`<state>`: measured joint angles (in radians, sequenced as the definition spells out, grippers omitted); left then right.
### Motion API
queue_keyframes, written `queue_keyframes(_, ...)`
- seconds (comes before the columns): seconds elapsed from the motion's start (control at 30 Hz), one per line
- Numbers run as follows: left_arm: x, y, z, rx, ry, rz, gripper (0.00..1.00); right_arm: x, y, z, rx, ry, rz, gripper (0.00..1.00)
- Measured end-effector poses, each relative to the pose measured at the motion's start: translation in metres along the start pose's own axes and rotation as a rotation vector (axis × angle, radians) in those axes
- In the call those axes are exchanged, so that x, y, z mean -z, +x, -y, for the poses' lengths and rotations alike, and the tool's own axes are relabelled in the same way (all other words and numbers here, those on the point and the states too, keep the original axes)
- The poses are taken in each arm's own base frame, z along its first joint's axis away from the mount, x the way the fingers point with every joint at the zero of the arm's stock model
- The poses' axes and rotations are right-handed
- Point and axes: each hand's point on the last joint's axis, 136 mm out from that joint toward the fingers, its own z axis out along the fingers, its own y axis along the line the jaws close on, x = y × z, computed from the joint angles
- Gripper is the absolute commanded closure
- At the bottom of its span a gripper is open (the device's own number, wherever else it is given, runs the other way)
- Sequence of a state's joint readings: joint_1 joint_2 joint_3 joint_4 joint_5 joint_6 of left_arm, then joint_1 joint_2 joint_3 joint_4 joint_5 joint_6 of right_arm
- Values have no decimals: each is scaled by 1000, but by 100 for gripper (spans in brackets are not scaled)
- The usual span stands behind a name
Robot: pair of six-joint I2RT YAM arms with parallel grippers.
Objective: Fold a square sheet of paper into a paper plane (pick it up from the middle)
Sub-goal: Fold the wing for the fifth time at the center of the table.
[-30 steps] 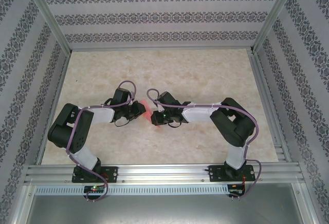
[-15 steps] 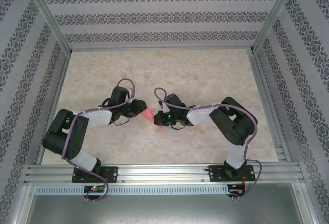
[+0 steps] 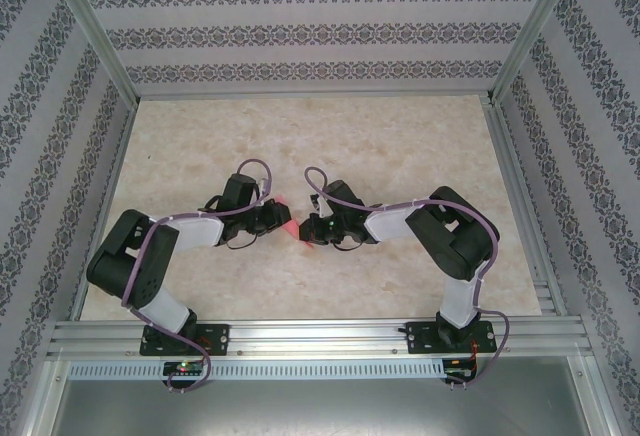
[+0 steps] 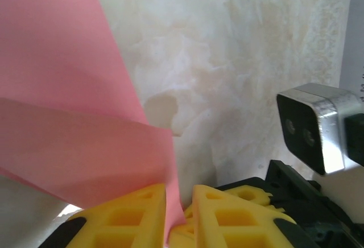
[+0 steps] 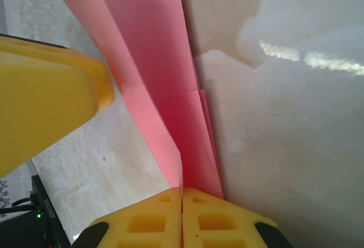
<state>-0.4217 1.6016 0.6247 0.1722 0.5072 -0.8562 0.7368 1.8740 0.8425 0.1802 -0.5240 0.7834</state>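
Aluminium rail (image 3: 320, 336) along the near edge carries the bases of both arms. From there the two black-and-white arms bend inward and meet over the middle of the pale marble-patterned table (image 3: 400, 146).

Between the arms sits the salmon-pink folded sheet of thin paper (image 3: 287, 223), with the left gripper (image 3: 274, 218) on one side of it and the right gripper (image 3: 309, 228) on the other.

Seen from the left wrist, the left gripper's yellow fingers (image 4: 133, 217) are slightly open around the sheet, and a thin pink edge lies in the narrow gap between them. Beyond the fingers the paper spreads up and to the left in two overlapping layers that meet at a crease, and its shadow falls on the table behind. To the right is a silver-and-black camera module (image 4: 318, 128) on the other arm.

Seen from the right wrist, the right gripper's yellow fingers (image 5: 148, 222) are pressed together, and the pink layers run straight into the seam at their tips. One yellow finger of the left gripper stands just beside the sheet.

Farthest back, grey-patterned wallpaper panels (image 3: 320, 36) enclose the table.
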Motion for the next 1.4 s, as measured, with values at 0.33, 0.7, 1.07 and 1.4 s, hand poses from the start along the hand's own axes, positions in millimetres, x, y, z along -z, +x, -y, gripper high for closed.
queue_keyframes(0.33,-6,0,-15,18,-48,5,83,1,-1,-5,53,0,-17,77)
queue_keyframes(0.7,-9,-5,-18,23,-76,18,83,10,-3,-4,271,43,-9,75)
queue_keyframes(1.07,-10,-5,-21,29,-85,14,83,10,2,-2,277,40,-26,82)
queue_keyframes(1.4,-10,-4,-22,31,-90,12,83,5,8,3,233,34,-53,88)
